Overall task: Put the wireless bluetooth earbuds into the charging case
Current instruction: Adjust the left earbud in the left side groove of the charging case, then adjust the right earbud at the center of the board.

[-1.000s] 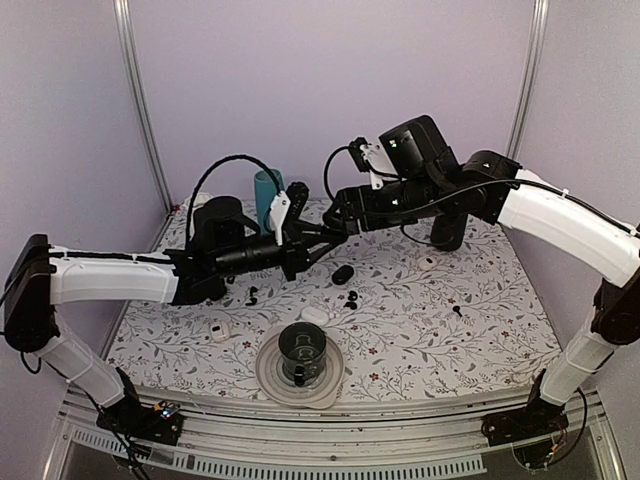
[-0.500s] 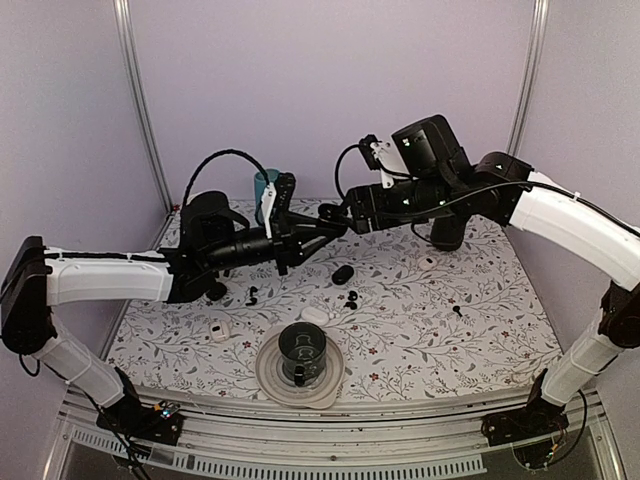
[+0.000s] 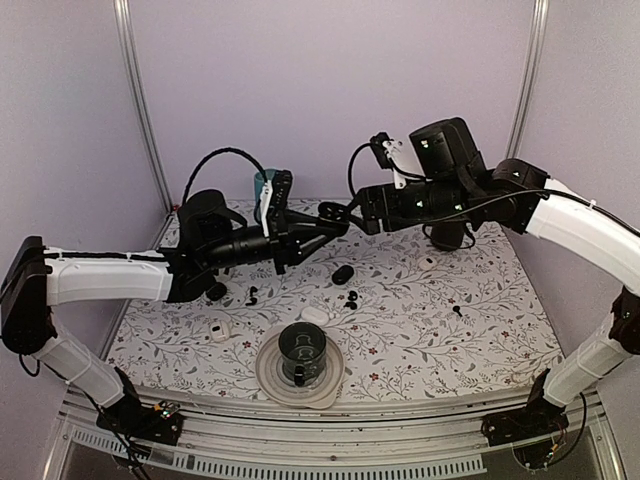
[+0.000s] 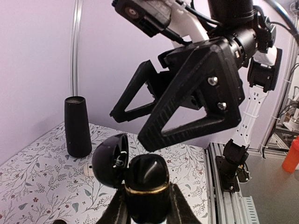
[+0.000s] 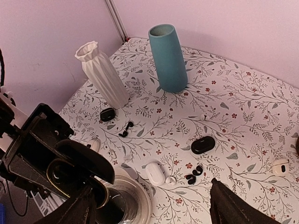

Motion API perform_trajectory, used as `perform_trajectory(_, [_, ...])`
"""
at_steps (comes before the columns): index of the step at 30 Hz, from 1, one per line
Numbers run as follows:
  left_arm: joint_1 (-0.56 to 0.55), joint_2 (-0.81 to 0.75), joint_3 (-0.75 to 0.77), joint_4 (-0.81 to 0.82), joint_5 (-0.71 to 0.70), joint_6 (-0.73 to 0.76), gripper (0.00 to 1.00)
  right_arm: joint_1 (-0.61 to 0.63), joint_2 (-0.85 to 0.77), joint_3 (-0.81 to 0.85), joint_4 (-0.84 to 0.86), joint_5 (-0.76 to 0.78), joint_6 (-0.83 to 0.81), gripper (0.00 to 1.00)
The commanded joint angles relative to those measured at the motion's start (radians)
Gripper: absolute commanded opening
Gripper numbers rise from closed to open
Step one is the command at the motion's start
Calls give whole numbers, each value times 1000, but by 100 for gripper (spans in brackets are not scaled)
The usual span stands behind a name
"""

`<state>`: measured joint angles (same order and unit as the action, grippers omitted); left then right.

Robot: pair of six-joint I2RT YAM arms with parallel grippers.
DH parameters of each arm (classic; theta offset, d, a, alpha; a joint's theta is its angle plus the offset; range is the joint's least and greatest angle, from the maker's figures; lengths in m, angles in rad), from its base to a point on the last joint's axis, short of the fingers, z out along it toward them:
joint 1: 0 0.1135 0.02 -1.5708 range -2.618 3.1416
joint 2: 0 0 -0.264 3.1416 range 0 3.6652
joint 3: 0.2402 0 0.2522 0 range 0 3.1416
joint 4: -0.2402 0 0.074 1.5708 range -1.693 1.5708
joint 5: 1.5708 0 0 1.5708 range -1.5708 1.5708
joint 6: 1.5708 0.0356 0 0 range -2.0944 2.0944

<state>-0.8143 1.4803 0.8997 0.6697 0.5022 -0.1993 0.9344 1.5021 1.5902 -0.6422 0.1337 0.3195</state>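
Note:
My left gripper (image 4: 147,198) is shut on a black charging case (image 4: 147,179) with a gold ring. The case is held up in the air with its round lid (image 4: 108,161) swung open to the left. Just above and behind the case hangs my right gripper (image 4: 127,125), open, with nothing between its fingers. In the top view the two grippers meet over the back middle of the table, left gripper (image 3: 322,226) and right gripper (image 3: 340,211). A pair of black stemmed earbuds (image 5: 125,129) lies on the table, and another small black pair (image 5: 194,172) lies nearer the middle.
A teal vase (image 5: 168,58) and a white ribbed vase (image 5: 103,74) stand at the back left. A black cylinder (image 4: 77,120) stands at the back right. On the table lie a white case (image 5: 156,172), a black oval case (image 5: 202,144) and a glass dish (image 3: 272,378) holding a black cup.
My right gripper has drawn back to the right and slightly up, away from the case. My left gripper has risen and turned a little with the case still in it.

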Motion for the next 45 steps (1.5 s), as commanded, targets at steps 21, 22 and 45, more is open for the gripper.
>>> perform_trajectory(21, [58,-81,-28,28,24,-7,0,-385,-280,-723,103,-46,296,61])
perform_trajectory(22, [59,-83,-27,26,26,-5,0,-402,-273,-750,115,-50,294,60])
perform_trajectory(45, [68,-127,-45,-12,2,6,0,-654,68,-808,344,-174,108,55])
